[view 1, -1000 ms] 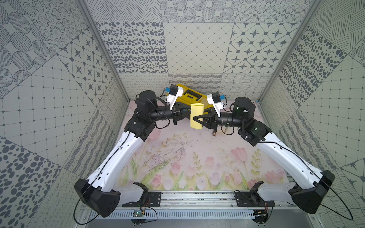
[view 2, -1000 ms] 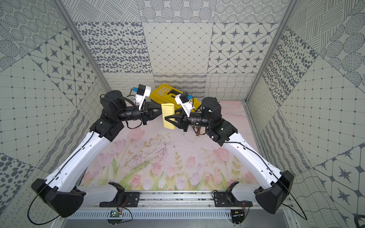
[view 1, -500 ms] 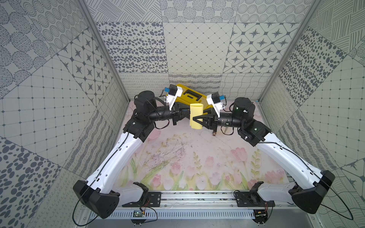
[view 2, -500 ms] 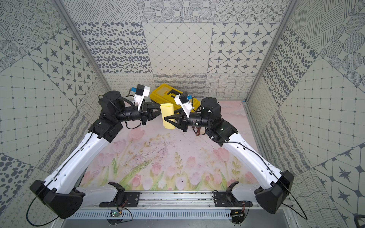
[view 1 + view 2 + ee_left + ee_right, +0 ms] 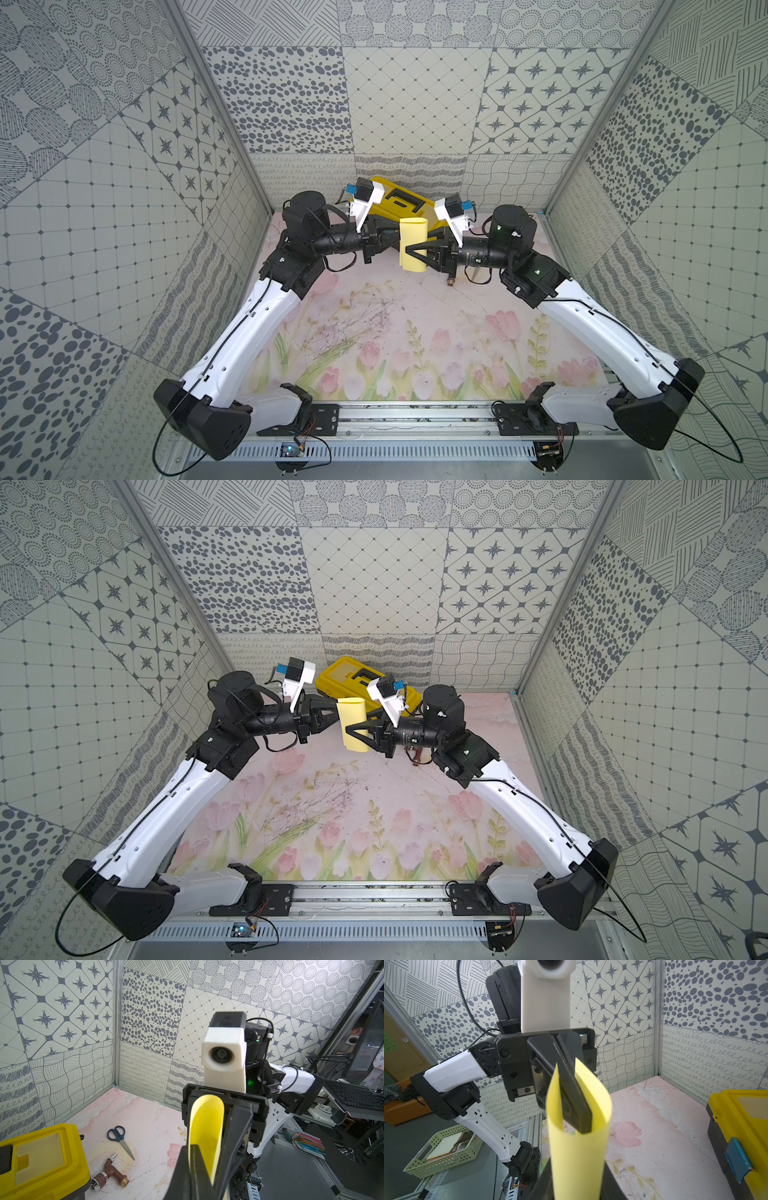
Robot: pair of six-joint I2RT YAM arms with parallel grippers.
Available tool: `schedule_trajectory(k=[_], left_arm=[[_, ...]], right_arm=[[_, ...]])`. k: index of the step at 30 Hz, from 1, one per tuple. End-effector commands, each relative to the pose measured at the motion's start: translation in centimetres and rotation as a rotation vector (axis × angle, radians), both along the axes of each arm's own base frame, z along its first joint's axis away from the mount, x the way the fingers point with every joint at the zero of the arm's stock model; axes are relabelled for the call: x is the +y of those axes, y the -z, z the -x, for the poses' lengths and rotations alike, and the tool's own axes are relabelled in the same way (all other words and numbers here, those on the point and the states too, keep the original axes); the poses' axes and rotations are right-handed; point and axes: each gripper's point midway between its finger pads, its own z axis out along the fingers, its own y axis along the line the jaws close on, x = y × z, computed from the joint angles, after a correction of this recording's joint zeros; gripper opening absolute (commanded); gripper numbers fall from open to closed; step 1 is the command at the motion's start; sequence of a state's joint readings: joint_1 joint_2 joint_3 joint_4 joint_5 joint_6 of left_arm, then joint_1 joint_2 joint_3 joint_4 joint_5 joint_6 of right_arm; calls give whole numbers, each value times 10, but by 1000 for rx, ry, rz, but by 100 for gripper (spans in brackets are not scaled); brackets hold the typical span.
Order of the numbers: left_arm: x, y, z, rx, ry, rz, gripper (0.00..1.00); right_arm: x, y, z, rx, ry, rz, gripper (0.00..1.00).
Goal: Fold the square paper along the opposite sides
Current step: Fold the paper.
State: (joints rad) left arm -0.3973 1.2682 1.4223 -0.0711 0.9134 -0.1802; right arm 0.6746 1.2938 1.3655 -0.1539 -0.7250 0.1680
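The square paper [image 5: 412, 232] [image 5: 352, 712] is a pale-yellow sheet held in the air above the back of the table, curled into a tall U. My left gripper [image 5: 397, 244] [image 5: 334, 722] reaches it from the left and is shut on its free edges [image 5: 193, 1146]; in the right wrist view its black fingers [image 5: 577, 1105] sit in the open mouth of the curl. My right gripper [image 5: 410, 254] [image 5: 350, 732] comes from the right. Its jaws press the rounded side of the paper [image 5: 577, 1157] from both sides, partly closed.
A yellow-and-black toolbox [image 5: 395, 199] [image 5: 41, 1157] stands at the back wall, just behind both grippers. Blue-handled scissors [image 5: 120, 1140] and a brown tap fitting [image 5: 110, 1172] [image 5: 451, 282] lie on the flowered mat below the right arm. A green basket [image 5: 444, 1151] sits outside the cell.
The left arm has shifted slightly to the left. The paper stays curled between both grippers in about the same place.
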Motion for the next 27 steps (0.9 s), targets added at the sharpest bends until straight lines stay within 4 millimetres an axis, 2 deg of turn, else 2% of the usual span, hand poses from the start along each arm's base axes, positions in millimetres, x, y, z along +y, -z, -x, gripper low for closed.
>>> schedule_trajectory(k=[1, 20, 27], left_arm=[[-1, -3, 1, -39, 10, 7, 0], [-1, 1, -2, -32, 5, 3, 0], [0, 1, -2, -36, -1, 2, 0]], right_arm=[[5, -12, 0, -38, -13, -35, 27], [0, -22, 4, -67, -6, -57, 26], [0, -21, 4, -66, -4, -52, 26]])
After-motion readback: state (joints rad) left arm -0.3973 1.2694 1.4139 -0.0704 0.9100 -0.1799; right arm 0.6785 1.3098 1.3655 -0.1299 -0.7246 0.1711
